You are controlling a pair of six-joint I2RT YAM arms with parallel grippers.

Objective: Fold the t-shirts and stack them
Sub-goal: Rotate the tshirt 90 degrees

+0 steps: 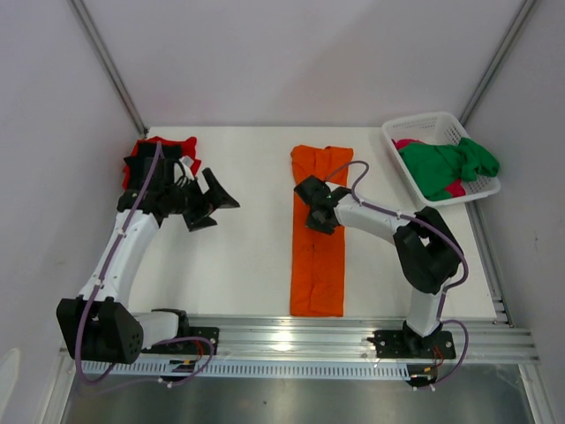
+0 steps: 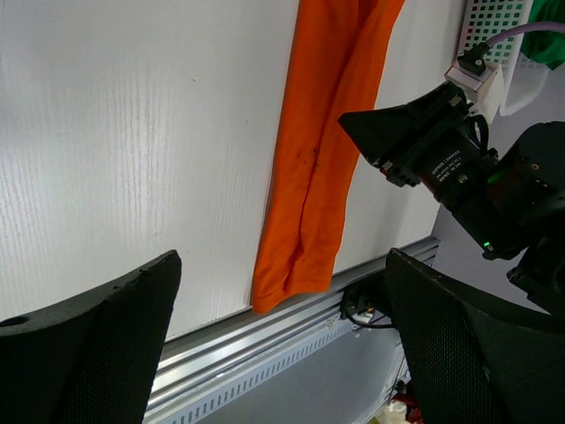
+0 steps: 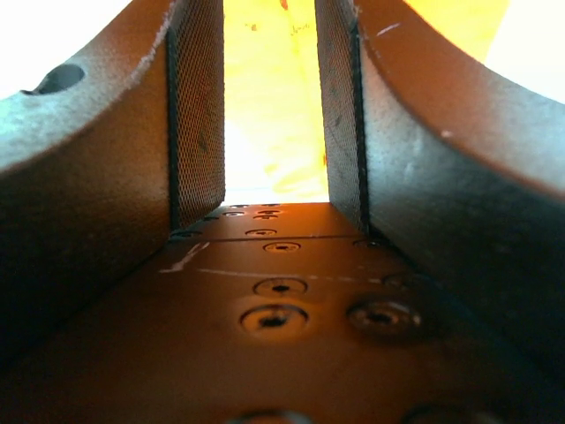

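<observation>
You're only partway: the orange t-shirt point(image 1: 318, 261) lies on the surface point(image 1: 247, 265) as a long strip beneath your right hand point(image 1: 317, 215), fingers parted, not pinching; your left hand point(image 1: 213, 207) hangs spread and empty near the red t-shirt point(image 1: 183, 147) at the far-left corner; the green t-shirt point(image 1: 441, 168) waits in the basket point(image 1: 422, 124).

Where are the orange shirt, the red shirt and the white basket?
orange shirt point(image 1: 318, 265): top view, middle of the long strip.
red shirt point(image 1: 185, 146): top view, its bare right edge.
white basket point(image 1: 431, 126): top view, far wall.
</observation>
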